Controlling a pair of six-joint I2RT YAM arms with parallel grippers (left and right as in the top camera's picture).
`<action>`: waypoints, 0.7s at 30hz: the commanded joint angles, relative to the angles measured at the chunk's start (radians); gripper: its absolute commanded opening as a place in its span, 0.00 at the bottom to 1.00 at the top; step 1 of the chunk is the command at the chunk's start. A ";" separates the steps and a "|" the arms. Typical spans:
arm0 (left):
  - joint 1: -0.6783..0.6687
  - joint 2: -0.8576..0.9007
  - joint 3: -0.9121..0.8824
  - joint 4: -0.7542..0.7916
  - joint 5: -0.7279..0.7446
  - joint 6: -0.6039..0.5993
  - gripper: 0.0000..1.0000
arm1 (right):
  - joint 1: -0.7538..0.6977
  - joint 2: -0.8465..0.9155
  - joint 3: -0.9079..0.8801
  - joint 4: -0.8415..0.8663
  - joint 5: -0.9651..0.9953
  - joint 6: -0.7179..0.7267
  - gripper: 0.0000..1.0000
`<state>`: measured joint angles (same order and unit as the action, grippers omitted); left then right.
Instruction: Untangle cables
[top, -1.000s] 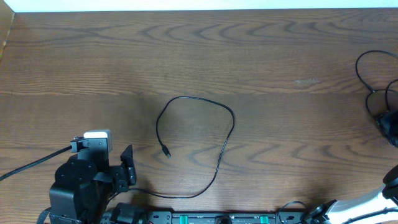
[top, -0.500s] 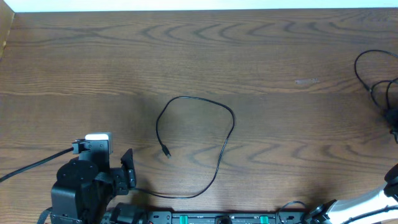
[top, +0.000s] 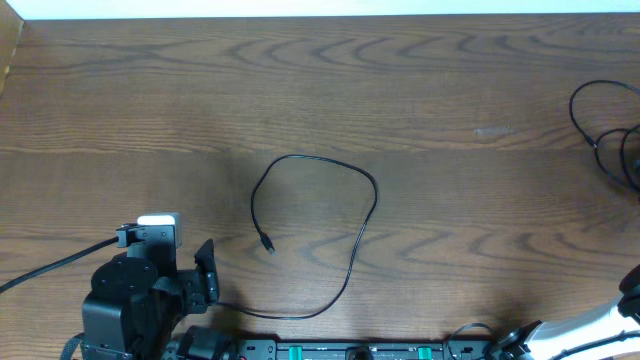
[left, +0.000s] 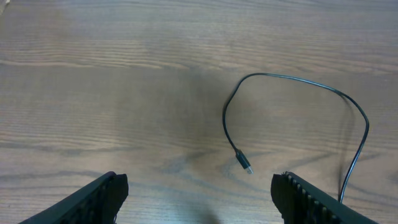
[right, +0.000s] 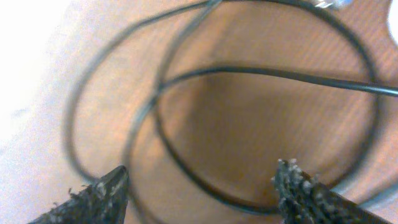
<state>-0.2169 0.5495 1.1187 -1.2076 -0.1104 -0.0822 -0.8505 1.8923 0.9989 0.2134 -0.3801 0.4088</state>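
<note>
Hovering over the coiled cables (right: 280, 75), right jaws are gaping empty, left jaws likewise; singling out one strand is looking wisest.

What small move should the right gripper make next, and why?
Probably lower the open right gripper and close on one strand of the thin black cords: its wrist view shows several loops crossing just ahead of it, not yet separated.
</note>
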 joint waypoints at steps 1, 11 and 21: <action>0.005 -0.002 -0.002 0.008 -0.014 -0.005 0.79 | 0.006 0.011 0.027 0.100 -0.348 0.242 0.99; 0.005 -0.002 -0.002 0.024 -0.013 -0.005 0.79 | 0.137 0.011 0.112 0.194 -0.825 0.309 0.99; 0.004 0.002 -0.002 0.066 -0.010 -0.046 0.75 | 0.468 0.011 0.112 0.042 -0.966 0.105 0.99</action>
<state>-0.2169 0.5495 1.1187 -1.1488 -0.1108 -0.0883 -0.4816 1.9003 1.1011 0.2924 -1.2613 0.6167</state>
